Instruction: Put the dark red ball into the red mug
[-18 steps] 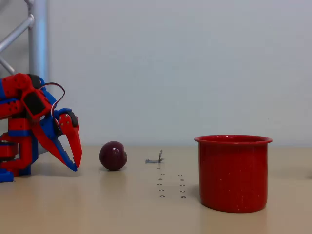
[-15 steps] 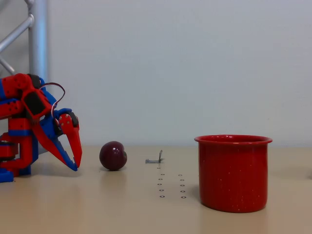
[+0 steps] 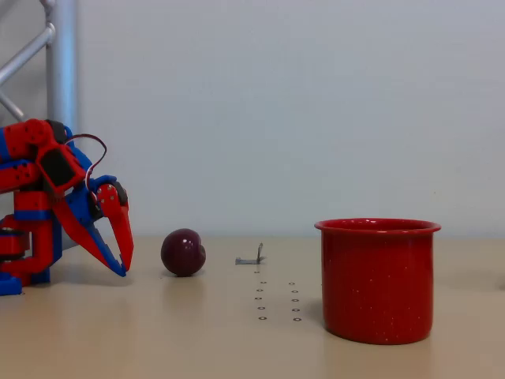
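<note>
The dark red ball (image 3: 183, 252) rests on the beige table left of centre, glossy and maroon with a small dimple. The red mug (image 3: 377, 280) stands upright at the front right, well apart from the ball. My red-and-blue gripper (image 3: 122, 269) hangs at the left with its tips pointing down at the table, a short gap left of the ball. Its two fingers lie close together at the tips with nothing between them.
A small grey metal bracket (image 3: 252, 257) lies on the table just right of the ball. Rows of small holes (image 3: 276, 300) mark the tabletop between ball and mug. A metal truss post (image 3: 61, 95) rises behind the arm at the left.
The gripper has shifted by a pixel or two at most; ball and mug stand where they were.
</note>
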Robot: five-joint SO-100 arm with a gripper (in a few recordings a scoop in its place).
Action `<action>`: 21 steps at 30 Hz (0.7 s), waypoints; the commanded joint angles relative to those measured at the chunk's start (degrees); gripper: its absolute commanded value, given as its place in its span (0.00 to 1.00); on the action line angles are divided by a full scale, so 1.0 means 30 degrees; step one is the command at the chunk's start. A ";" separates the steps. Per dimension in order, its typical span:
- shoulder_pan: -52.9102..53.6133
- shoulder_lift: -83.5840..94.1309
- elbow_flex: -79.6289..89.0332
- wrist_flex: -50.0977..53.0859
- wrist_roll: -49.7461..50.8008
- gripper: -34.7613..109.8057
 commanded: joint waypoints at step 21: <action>-0.1055 0.1377 0.1260 -0.4072 -0.3340 0.33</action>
